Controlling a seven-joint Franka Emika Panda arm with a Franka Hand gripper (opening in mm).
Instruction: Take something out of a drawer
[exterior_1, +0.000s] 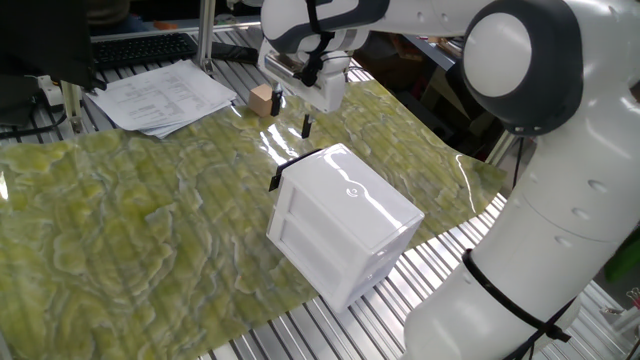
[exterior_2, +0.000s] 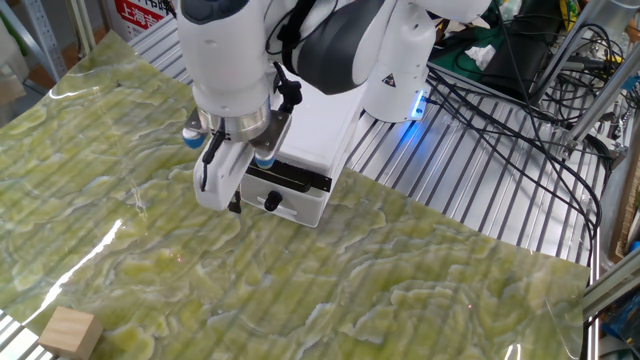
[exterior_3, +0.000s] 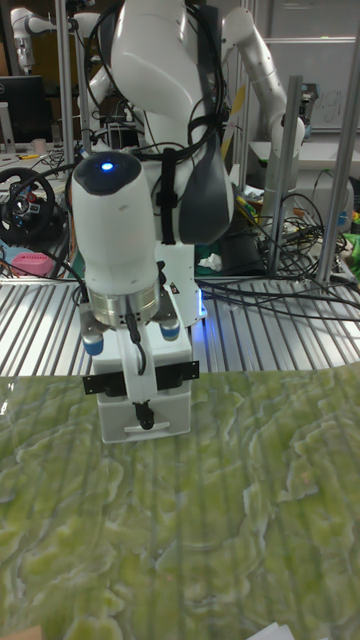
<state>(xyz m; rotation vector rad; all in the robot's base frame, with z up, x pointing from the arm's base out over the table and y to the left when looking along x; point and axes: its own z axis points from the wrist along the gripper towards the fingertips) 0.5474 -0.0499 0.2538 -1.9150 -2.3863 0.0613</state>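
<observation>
The small pale wooden cube (exterior_1: 262, 99) lies on the green mat beyond the gripper, well outside the white box (exterior_1: 345, 220); it also shows at the mat's near corner (exterior_2: 68, 333). My gripper (exterior_1: 292, 112) hangs open and empty just off the box's front, between the box and the cube. In the other fixed view the gripper (exterior_2: 222, 195) sits left of the drawer (exterior_2: 290, 178), whose black front strip and black knob (exterior_2: 270, 202) face the mat. The tall view has the gripper (exterior_3: 140, 400) over the box front (exterior_3: 170, 405). I cannot tell how far out the drawer stands.
Loose papers (exterior_1: 165, 95) and a keyboard (exterior_1: 140, 48) lie behind the mat. Cables (exterior_2: 500, 90) run over the slatted metal table (exterior_2: 470, 190) by the arm's base. The mat (exterior_1: 120, 220) ends short of the table's edge.
</observation>
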